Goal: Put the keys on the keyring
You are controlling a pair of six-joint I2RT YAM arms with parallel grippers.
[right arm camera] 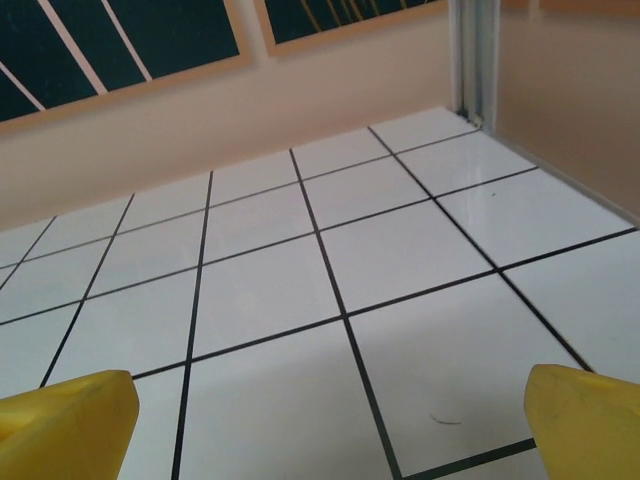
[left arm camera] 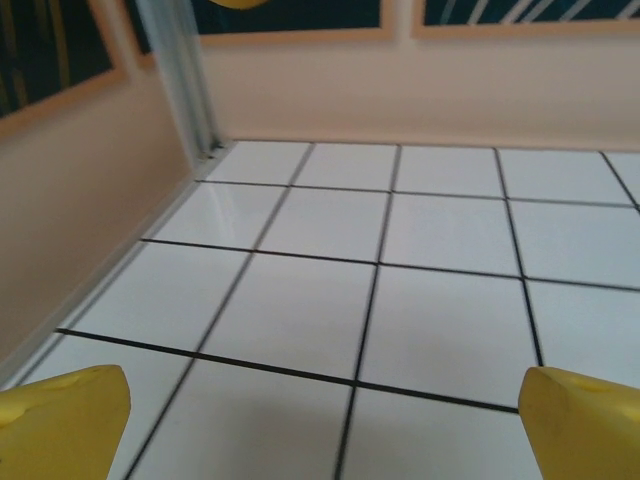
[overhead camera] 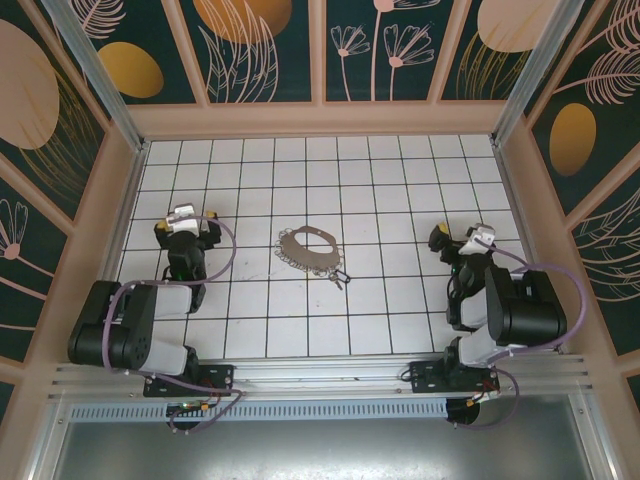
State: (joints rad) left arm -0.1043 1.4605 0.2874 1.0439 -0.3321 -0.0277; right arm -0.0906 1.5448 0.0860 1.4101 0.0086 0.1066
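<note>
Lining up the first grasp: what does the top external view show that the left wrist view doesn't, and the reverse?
Top external adds: the keyring lying mid-table, with the keys at its near-right edge.
Left wrist adds: a close look at the yellow fingertips of the left end effector, spread wide above the tiles.
Shared: the white tiled table, the far-left corner post, and that end effector, open and holding nothing.
</note>
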